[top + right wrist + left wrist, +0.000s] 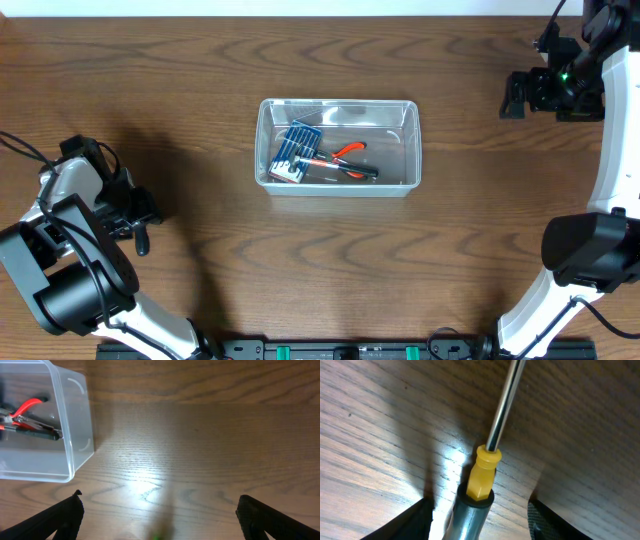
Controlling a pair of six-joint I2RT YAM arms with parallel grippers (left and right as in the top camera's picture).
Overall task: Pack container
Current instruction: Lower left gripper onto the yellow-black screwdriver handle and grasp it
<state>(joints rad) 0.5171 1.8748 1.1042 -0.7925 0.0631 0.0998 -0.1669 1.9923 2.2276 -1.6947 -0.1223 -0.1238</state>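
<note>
One clear container (412,150) sits centred on the tabletop (200,60) with one blue bit case (295,150) and one red pliers (345,155) inside, left fingers (412,522) straddle one yellow-necked screwdriver (482,477) with gaps both sides, right fingers (55,520) spread wide well away from the container.

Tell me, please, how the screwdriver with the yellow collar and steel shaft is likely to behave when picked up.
The yellow-collared screwdriver should stay stiff, judging by its straight steel shaft. Its rounded, glossy handle may roll on the flat wooden table if nudged. That smooth handle might also slip in the left gripper.
</note>
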